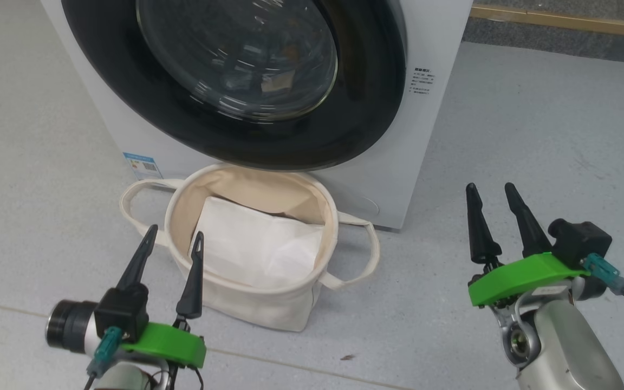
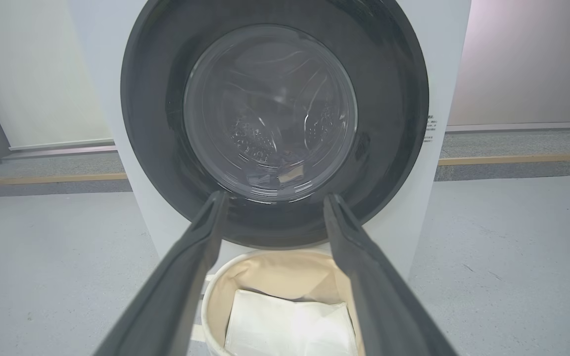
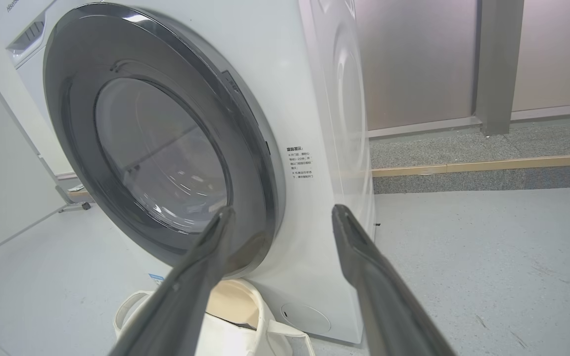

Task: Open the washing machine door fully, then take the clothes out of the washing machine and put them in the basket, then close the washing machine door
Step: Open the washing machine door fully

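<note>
With our left gripper (image 1: 176, 231) and right gripper (image 1: 491, 186) parted wide and empty, we risk slipping off the glossy rim of the washing machine door (image 1: 369, 108)

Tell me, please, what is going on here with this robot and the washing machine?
The robot faces the washing machine, whose door looks shut. Both the left pincer and the right pincer are open and empty, touching nothing. The clothes show dimly through the glass. The basket stands on the floor below the door, holding a white sheet.
</note>
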You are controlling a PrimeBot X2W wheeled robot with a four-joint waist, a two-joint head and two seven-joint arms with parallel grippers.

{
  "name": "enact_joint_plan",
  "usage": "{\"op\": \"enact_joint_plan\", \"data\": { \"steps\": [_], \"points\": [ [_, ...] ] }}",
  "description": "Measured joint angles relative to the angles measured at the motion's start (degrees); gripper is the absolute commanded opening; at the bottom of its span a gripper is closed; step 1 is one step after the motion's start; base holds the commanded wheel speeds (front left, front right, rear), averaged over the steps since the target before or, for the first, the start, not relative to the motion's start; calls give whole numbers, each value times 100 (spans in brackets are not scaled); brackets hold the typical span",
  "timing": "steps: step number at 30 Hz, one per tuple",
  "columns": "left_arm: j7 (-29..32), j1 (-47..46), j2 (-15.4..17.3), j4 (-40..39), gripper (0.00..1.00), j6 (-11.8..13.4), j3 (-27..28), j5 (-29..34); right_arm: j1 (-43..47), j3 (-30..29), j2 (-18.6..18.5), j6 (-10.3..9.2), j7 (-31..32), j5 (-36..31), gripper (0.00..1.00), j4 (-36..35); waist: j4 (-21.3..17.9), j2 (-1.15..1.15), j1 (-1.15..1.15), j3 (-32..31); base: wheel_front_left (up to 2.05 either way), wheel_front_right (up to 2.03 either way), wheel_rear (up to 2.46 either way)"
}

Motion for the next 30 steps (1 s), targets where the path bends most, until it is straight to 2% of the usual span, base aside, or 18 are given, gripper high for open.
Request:
{"op": "enact_joint_plan", "data": {
  "steps": [14, 20, 21, 22, 27, 30],
  "points": [
    [0, 0, 1, -2, 100, 1, -34, 0, 1, -3, 0, 1, 0, -49, 100, -74, -9, 0, 0, 21, 0, 0, 0],
    [0, 0, 1, -2, 100, 41, -33, 0, 1, -56, 0, 0, 0, -287, 100, -156, -19, 0, 0, 44, 0, 0, 0],
    [0, 0, 1, -2, 100, 41, -35, 0, 1, -56, 0, 1, 0, -287, 88, -163, -17, 0, 0, 59, 0, 0, 0],
    [0, -1, 1, -2, 100, 40, -36, 0, 1, -48, 0, 1, 0, -279, 0, -165, -15, 0, 0, 78, 0, 0, 0],
    [0, -48, 1, -13, 100, 40, -35, 0, -2, -53, 0, 1, 0, -218, 0, -177, 14, 0, 0, 259, 0, 0, 0],
    [0, -126, -2, -12, 100, 38, -38, 0, -32, -118, 0, 0, 0, 177, 0, -174, 48, 0, 0, 341, 0, 0, 0]
  ]
}}
